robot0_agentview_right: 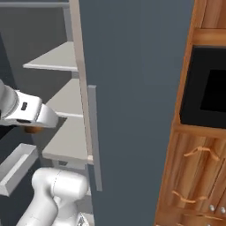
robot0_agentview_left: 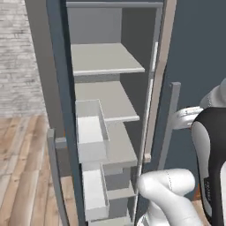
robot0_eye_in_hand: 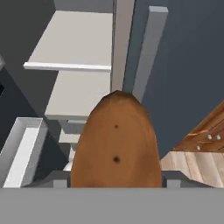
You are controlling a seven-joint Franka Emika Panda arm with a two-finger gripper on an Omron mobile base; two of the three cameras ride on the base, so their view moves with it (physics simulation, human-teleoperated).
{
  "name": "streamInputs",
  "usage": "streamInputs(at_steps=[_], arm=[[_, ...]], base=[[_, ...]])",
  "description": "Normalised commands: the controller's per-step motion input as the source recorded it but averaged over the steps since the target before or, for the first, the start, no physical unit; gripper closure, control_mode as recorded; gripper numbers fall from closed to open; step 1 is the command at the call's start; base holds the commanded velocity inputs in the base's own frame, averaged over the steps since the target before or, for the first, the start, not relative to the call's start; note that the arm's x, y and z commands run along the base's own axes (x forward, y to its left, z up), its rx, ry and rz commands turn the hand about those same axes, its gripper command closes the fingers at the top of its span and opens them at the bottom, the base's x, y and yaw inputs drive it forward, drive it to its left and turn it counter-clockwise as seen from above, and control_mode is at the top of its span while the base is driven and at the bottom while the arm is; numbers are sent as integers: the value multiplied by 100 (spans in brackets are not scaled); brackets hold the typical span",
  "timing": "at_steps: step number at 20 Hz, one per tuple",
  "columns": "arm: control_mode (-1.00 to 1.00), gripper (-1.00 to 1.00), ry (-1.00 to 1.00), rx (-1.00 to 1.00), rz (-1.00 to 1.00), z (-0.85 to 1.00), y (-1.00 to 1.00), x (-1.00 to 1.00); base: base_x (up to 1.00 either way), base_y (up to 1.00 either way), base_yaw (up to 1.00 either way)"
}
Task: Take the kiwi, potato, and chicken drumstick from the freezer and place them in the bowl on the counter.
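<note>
Freezer (robot0_agentview_left: 57, 88): tall slate-grey cabinet, matte and flat-sided, standing open. The likely hazard is the carried load clipping its door edge or frame as the arm swings out, since the opening is narrow and the door hangs close at the two o'clock side of the hand view. Wooden cabinet front (robot0_agentview_right: 194, 176): warm brown, grained panels with curved handles, at three o'clock of the freezer door in the right base view; probably a second obstacle on the way out. Pale grey inner shelves (robot0_agentview_left: 103, 59): thin, rigid, square-edged slabs. Boxy pull-out drawer (robot0_agentview_left: 90, 132): pale grey, thin-walled, open-topped, jutting forward at eight o'clock of the load in the hand view. Grey bar handle (robot0_agentview_right: 93, 137): straight square bar, upright on the door. Gripper (robot0_eye_in_hand: 115, 183): dark tips pressed against the potato's two sides, holding it. Potato (robot0_eye_in_hand: 116, 144): brown, smooth-skinned, egg-shaped with two dark eyes, clear of the shelves, in front of the freezer; the rounded, slick skin could slip or twist out under a sharp swing.
</note>
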Motion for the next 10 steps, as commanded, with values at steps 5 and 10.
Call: streamInputs(at_steps=[5, 10], arm=[[100, 100, 0, 0, 0, 0, 0, 0], [100, 100, 0, 0, 0, 0, 0, 0]], base=[[-58, -81, 70], [-21, -5, 100]])
